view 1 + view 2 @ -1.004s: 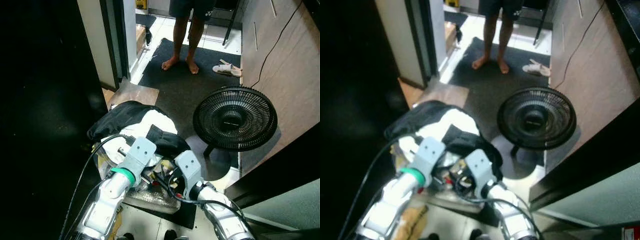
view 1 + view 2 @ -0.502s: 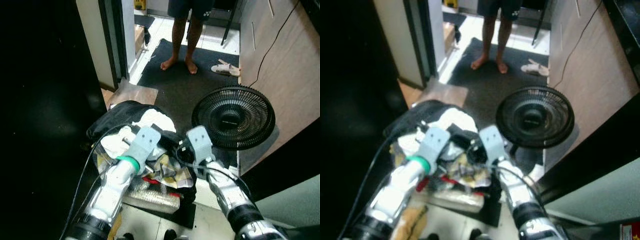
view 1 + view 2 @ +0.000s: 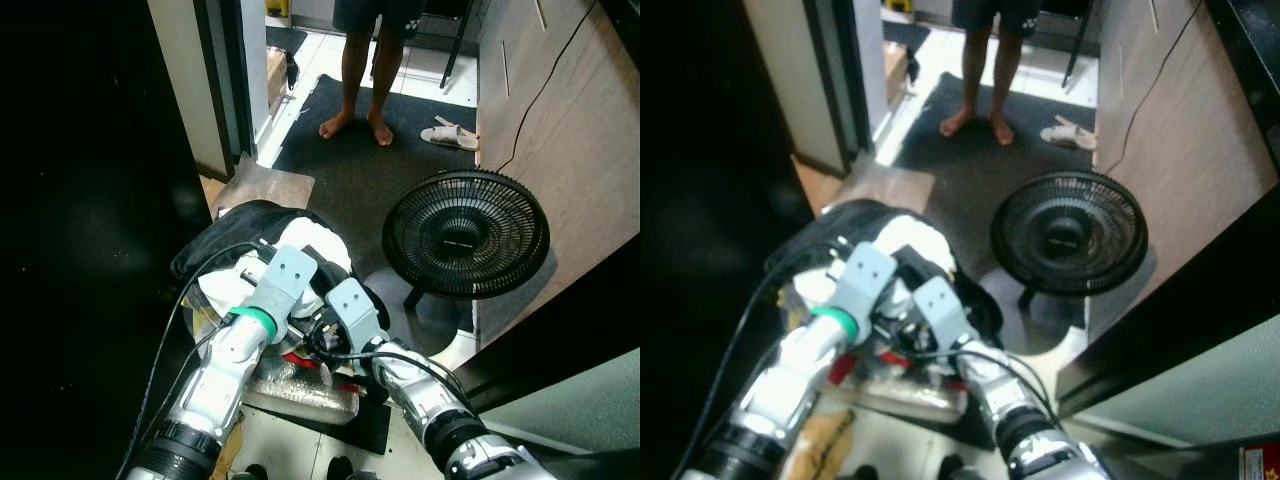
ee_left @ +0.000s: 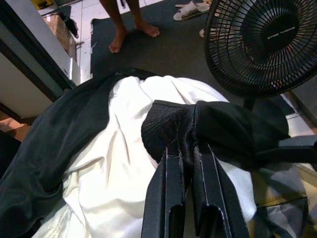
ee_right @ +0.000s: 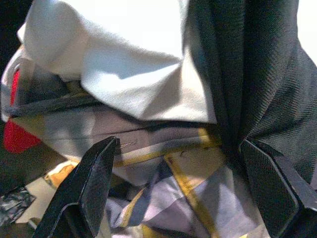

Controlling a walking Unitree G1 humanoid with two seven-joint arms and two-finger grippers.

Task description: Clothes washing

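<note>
Your left pincer (image 4: 187, 163) is pinching a fold of the black garment (image 4: 218, 131) to lift it off the laundry pile (image 3: 265, 250) at lower left of the frame, beside the fan (image 3: 468, 235). Your right pincer (image 5: 178, 173) hangs spread over the plaid cloth (image 5: 198, 193), ready to gather. The pile looks crumpled: black, white, plaid.

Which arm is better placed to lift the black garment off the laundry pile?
The left. Its pincer is already shut on the black mesh garment atop the white cloth. The right pincer is open over the plaid fabric and grips nothing.
</note>
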